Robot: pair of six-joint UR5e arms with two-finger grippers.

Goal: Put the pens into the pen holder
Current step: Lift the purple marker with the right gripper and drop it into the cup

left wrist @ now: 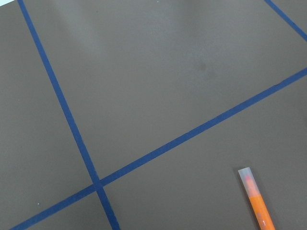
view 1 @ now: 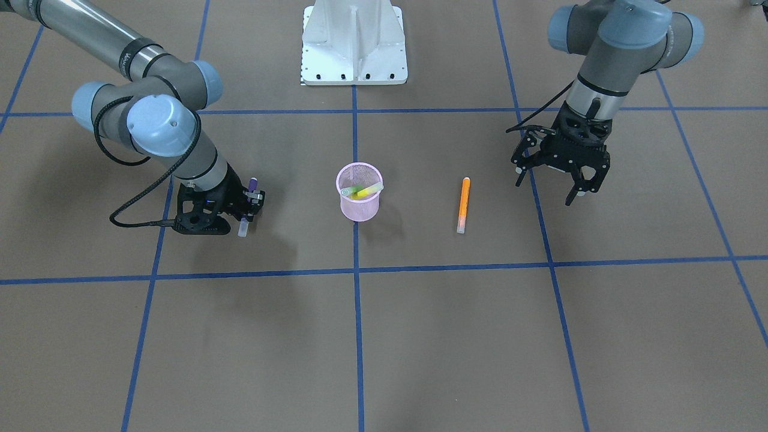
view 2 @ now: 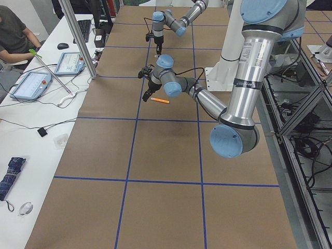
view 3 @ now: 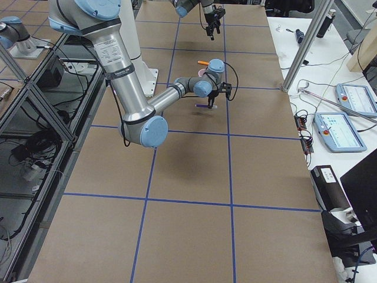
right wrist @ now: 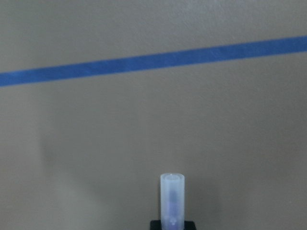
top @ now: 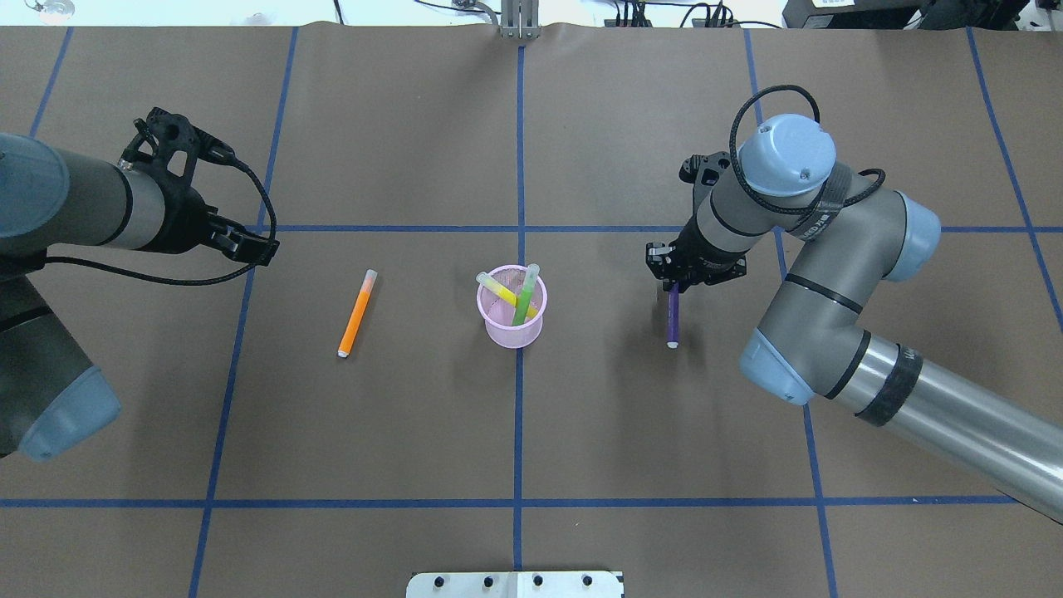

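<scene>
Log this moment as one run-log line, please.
right gripper: shut on purple pen | left gripper: open, empty | orange pen: on table | pen holder: holds green pen, yellow pen

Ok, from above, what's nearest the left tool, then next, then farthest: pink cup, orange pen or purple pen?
From the left tool, in the overhead view:
1. orange pen, lying flat on the left side.
2. pink cup, in the middle.
3. purple pen, far right side, held in the right tool.
</scene>
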